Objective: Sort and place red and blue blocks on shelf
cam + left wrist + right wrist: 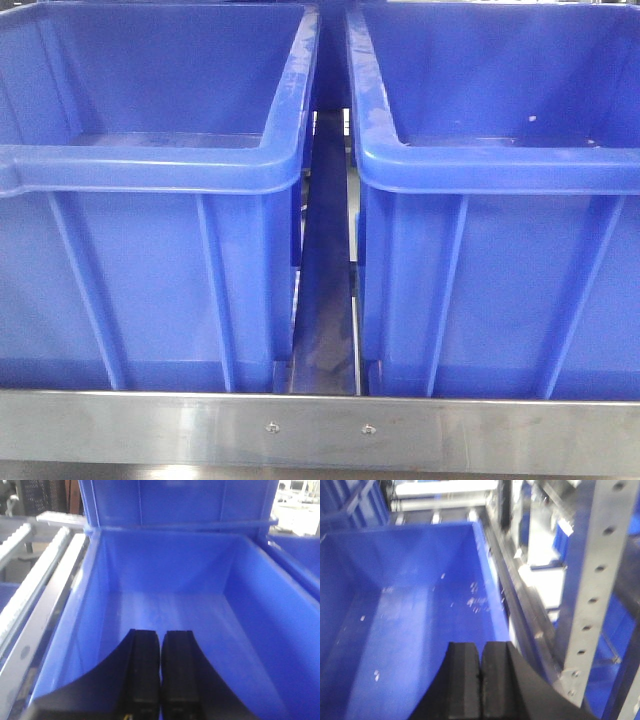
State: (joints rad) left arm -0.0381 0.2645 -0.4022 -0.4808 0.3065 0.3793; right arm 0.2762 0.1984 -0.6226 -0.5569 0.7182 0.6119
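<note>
No red or blue block shows in any view. The shelf's brushed-metal front rail (pixel 150 430) with two small screws runs along the bottom of the front view. My left gripper (pixel 160 635) is shut and empty, held over the inside of a large blue bin (pixel 165 585). My right gripper (pixel 481 647) is shut and empty, over the inside of another large blue bin (pixel 420 595). Neither gripper shows in the front view.
Two large blue bins (pixel 150 160) (pixel 500 170) stand side by side behind the rail, with a narrow gap (pixel 325 300) between them. Roller tracks (pixel 40 585) lie left of the left bin. A perforated grey upright (pixel 590 595) stands right of the right bin.
</note>
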